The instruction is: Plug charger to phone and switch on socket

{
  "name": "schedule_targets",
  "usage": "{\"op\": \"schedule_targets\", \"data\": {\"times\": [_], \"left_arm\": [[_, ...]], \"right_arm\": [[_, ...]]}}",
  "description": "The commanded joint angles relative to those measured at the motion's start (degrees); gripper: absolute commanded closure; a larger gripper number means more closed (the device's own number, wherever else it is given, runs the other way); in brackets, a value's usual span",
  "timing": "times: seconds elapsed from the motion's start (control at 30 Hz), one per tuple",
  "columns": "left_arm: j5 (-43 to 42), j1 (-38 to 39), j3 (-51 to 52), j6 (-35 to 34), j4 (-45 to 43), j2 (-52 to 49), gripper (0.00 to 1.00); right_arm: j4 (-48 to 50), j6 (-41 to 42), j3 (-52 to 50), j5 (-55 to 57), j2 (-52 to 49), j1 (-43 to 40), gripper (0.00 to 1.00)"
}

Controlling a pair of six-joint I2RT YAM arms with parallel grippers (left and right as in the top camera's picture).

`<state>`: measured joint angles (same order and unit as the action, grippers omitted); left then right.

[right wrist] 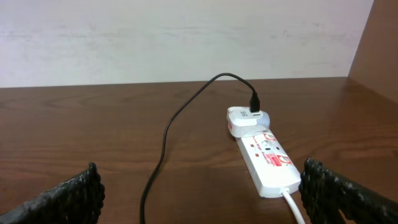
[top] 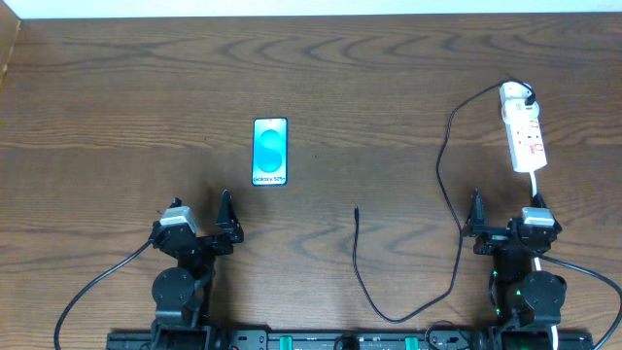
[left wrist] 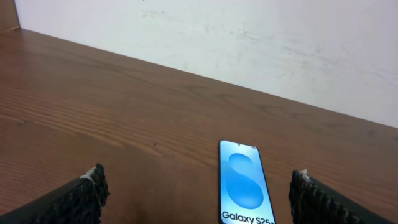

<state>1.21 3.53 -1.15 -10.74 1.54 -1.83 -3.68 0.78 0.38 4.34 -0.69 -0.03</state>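
Note:
The phone (top: 270, 152) lies flat on the wooden table, blue screen up, and also shows in the left wrist view (left wrist: 244, 183). My left gripper (top: 199, 216) sits open just short of it, jaws wide (left wrist: 199, 186) with nothing between them. The socket (top: 525, 136), a white strip with red markings (right wrist: 267, 162), lies at the far right. The black charger (top: 440, 165) runs from a white adapter (right wrist: 245, 120) on the strip in a long loop, and its plug tip (top: 357, 208) rests loose mid-table. My right gripper (top: 507, 219) is open (right wrist: 200, 180) in front of the strip.
The strip's white cord (right wrist: 292, 208) trails back past my right gripper's fingers. A pale wall (left wrist: 249, 37) closes the table's far edge. A wooden side panel (right wrist: 379, 50) stands at the right.

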Motion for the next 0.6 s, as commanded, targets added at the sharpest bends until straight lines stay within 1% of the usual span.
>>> {"op": "schedule_targets", "data": {"times": [0.0,0.3,0.43,0.57], "left_arm": [[0.7,-0.2,0.4,-0.5,2.5,0.5,0.06],[0.7,-0.2,-4.7,3.0,3.0,0.4,0.07],[0.7,-0.2,-9.6,4.1,6.2,-1.0,0.07],[0.7,-0.2,-16.3,7.0,10.1,-5.9,0.07]], "right_arm": [[-0.2,-0.7,-0.1,0.0,0.4,0.5,0.01],[-0.2,-0.7,-0.1,0.0,0.4,0.5,0.01],[-0.2,-0.7,-0.1,0.0,0.4,0.5,0.01],[-0.2,-0.6,-0.1,0.0,0.4,0.5,0.01]]}}
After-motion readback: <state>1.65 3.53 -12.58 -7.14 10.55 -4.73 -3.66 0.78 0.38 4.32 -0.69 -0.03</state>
